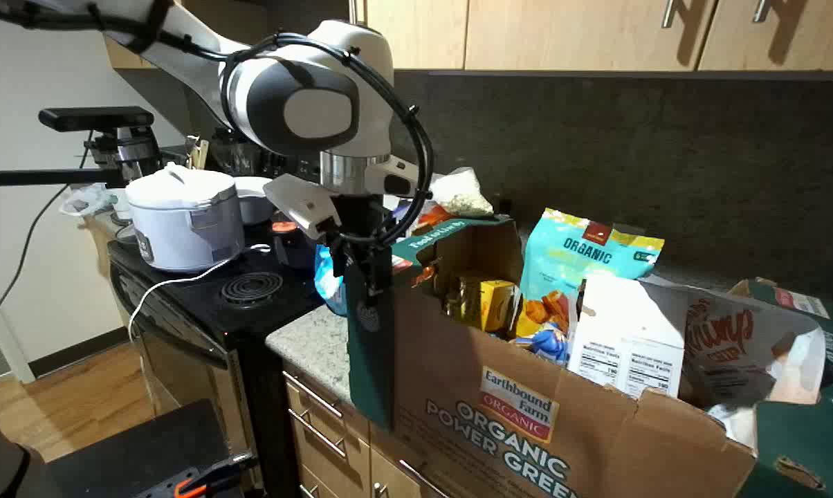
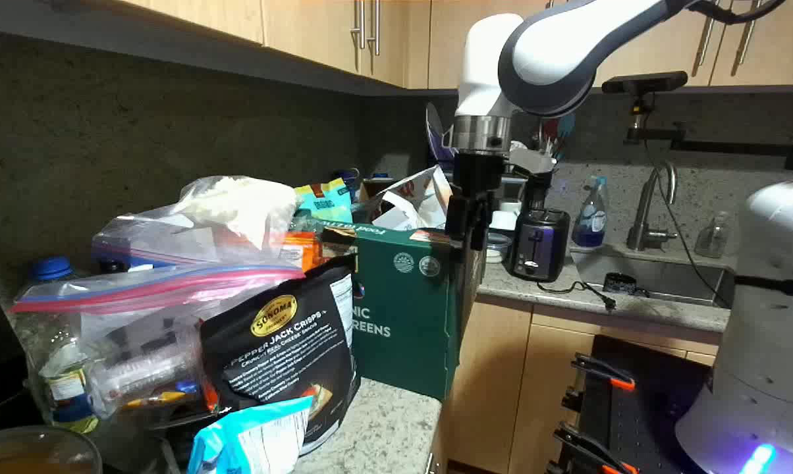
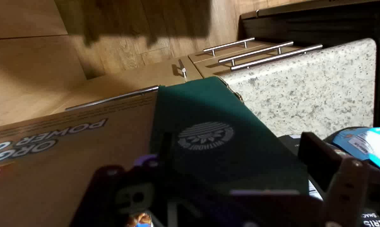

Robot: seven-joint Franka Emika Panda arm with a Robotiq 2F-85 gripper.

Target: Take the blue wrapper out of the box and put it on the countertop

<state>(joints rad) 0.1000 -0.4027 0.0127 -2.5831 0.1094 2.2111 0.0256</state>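
Observation:
The blue wrapper (image 1: 548, 344) lies inside the box, crumpled with whitish patches, below the teal pouch and beside a white carton. The box (image 1: 444, 366) is brown cardboard with a dark green end panel; the panel also shows in an exterior view (image 2: 403, 316) and in the wrist view (image 3: 205, 104). The countertop (image 1: 313, 346) is pale speckled stone by the green end, also visible in the wrist view (image 3: 303, 88). My gripper (image 1: 371, 280) points down at the box's green end, away from the wrapper. In the wrist view its fingers (image 3: 237, 142) are wide apart with nothing between them.
A black snack bag (image 2: 278, 355) and a bright cyan bag (image 2: 251, 434) stand beside the green end. Clear zip bags (image 2: 159, 316) lie behind them. The teal pouch (image 1: 562, 256) and white carton (image 1: 627, 339) rise from the box. The black stove (image 1: 250, 311) adjoins the counter.

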